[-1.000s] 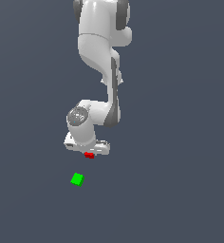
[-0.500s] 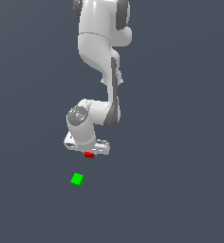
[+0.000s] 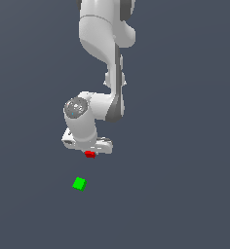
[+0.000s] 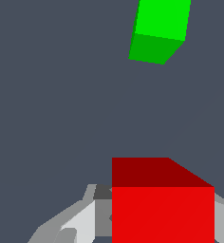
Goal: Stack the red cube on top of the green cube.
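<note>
Red cube (image 4: 162,209) between fingers (image 4: 80,223) (wrist view only)

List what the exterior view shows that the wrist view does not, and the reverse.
Only the exterior view shows the whole white robot arm and the gripper from outside. Only the wrist view shows the grey fingers close beside the small bright-red cube. Both show that red cube lifted in the gripper and the small bright-green cube on the dark grey surface.

Red cube (image 3: 90,154) half hidden under gripper (image 3: 89,150)
</note>
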Controlling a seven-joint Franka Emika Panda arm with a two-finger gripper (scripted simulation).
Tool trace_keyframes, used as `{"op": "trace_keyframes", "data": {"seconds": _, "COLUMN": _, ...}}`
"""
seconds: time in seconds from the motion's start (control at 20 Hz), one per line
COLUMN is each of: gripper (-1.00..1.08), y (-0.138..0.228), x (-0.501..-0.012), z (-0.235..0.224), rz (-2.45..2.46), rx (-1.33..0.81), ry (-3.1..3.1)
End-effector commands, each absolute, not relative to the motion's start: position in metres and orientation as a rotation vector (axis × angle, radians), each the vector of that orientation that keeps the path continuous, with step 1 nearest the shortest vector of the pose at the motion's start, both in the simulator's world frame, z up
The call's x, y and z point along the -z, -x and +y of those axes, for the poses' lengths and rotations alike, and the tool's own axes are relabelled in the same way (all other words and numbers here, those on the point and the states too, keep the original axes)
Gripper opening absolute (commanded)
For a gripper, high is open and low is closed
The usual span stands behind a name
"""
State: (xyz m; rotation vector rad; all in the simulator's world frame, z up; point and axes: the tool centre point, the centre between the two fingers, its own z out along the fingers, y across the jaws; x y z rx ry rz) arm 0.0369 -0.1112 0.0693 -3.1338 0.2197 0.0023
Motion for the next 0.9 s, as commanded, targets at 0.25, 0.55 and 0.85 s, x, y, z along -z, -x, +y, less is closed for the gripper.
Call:
{"op": "trace_keyframes", "data": {"seconds": 0.25, "gripper": -1.0, "y": -0.037, "x": -0.112, "z": -0.111, "rz": 0.22, "rx": 0.0, "ry": 3.134}}
{"op": "trace_keyframes", "data": {"seconds": 0.55, "gripper": -1.0, "y": -0.038, "x": -0.119, "z": -0.112, "rz": 0.22, "rx": 0.001, "ry": 3.134}}
{"op": "trace_keyframes", "data": {"seconds": 0.85, "gripper": -1.0, "y": -0.043, "x": -0.116, "z": -0.113, "rz": 0.22, "rx": 0.001, "ry": 3.134}}
